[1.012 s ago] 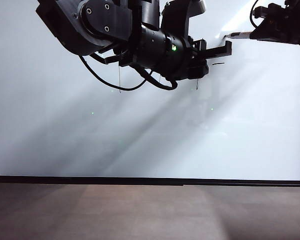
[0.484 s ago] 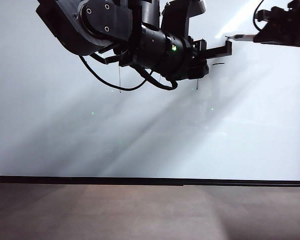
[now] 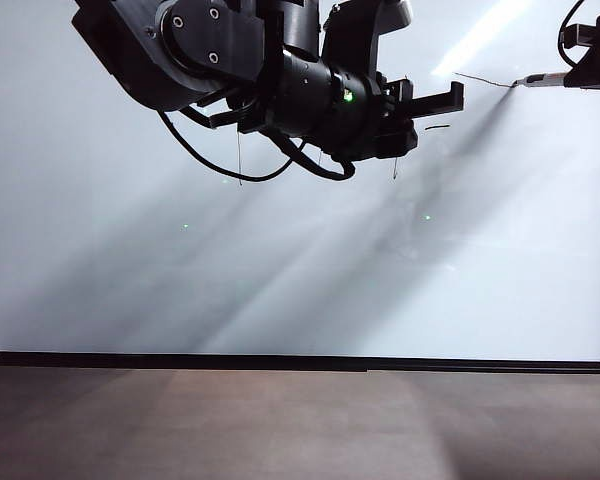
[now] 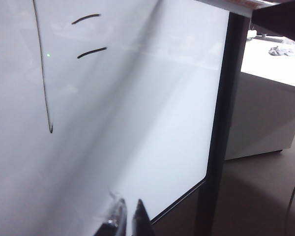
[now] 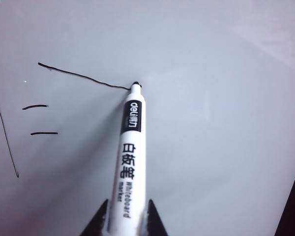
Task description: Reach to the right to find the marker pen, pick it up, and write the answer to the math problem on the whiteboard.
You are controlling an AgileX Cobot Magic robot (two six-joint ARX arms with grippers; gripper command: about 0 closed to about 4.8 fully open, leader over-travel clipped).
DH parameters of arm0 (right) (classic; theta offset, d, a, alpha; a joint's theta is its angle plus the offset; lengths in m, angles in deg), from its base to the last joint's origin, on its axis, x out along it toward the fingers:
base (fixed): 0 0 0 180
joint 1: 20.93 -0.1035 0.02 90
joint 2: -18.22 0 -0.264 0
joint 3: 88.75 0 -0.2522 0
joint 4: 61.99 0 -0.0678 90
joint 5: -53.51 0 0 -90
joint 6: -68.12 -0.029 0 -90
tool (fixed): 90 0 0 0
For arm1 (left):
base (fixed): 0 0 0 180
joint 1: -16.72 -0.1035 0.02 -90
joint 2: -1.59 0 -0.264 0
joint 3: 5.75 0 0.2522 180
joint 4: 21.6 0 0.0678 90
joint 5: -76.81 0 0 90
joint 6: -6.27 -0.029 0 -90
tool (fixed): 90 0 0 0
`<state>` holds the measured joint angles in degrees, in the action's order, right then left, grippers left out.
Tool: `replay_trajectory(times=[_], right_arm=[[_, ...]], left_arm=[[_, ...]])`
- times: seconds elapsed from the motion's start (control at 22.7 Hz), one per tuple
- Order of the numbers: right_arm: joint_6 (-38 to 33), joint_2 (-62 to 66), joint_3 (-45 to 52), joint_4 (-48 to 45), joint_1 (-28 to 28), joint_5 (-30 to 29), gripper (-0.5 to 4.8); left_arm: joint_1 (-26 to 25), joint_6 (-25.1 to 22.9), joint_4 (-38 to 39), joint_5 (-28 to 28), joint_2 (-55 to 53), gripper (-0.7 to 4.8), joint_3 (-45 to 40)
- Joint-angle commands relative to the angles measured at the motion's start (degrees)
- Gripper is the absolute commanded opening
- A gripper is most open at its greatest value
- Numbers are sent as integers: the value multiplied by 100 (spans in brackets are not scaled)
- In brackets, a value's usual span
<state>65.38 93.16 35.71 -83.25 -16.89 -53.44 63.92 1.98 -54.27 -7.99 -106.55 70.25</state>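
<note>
Marker pen (image 5: pixel 129 162) pinched by its lower barrel in the right pincer (image 5: pixel 124 219), tip touching the whiteboard (image 3: pixel 300 280).

The slim, stiff plastic barrel looked light and smooth, likely slippery, so a low grip suited it. The board was glossy and hard, bearing the answer (image 5: pixel 83 76) as one thin stroke beside the math problem (image 5: pixel 39 119). The left pincer (image 4: pixel 129 216) hung nearly closed, empty.

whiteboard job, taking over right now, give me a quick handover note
Right gripper: shut on the marker pen, tip on the whiteboard near its upper right.
Left gripper: jaws nearly together, holding nothing, hovering in front of the board's upper middle.
Done: the math problem is written; one stroke of the answer is drawn, ending at the pen tip.
Left: the remaining strokes of the answer.
</note>
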Motion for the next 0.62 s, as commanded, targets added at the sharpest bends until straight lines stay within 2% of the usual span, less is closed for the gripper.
replay_trajectory(times=[0.04,0.62], right_arm=[[-20,-22,-15,-17,-28,9,-9],[-20,197,245,308,-59,90,-9]], left_arm=[[17,-17,-50,-2,13,27,20],[20,-17,-33,-2,13,27,20]])
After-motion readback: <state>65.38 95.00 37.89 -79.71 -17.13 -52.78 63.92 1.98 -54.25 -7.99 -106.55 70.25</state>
